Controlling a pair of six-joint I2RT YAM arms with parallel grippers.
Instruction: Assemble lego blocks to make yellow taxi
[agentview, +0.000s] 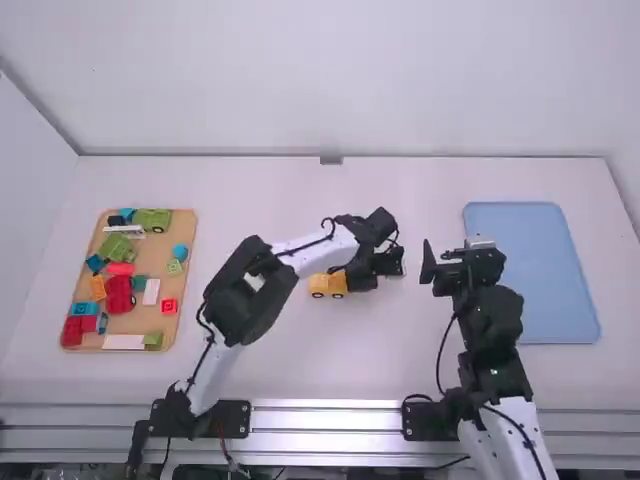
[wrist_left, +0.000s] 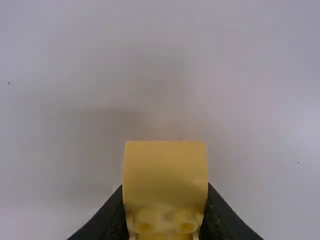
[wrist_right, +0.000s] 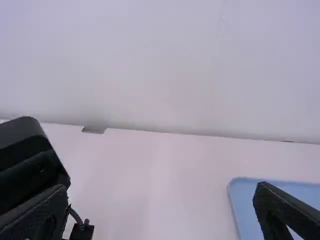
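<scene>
Left pincer: pinching. My two fingers stand against opposite sides of the yellow taxi piece. The piece projects to the left of this pincer over the middle of the counter; I cannot tell whether its underside touches the surface. Right pincer: spread, with nothing between the fingers.

Handling: expect a light, stiff piece. It should not bend or crush under a moderate grip, but its slick faces may let it pivot if pinched off-centre. Seat the pads squarely on the flat, parallel sides, low on the body, and keep clear of the studs. Treat the brick joints as the weak point: pull or twist there may part them. For adding a block, press straight down with the piece supported.

Material: apparently smooth moulded plastic, low sheen. Shape: a broad, plain face with straight sides, and round, hollow-centred studs beside it. Dark round wheel-like marks show along the lower side.

Supply: the tan tray, flat with rounded corners, lies well to the left of the left pincer, carrying mixed blocks. The smooth blue tray lies to the right of the right pincer.
</scene>
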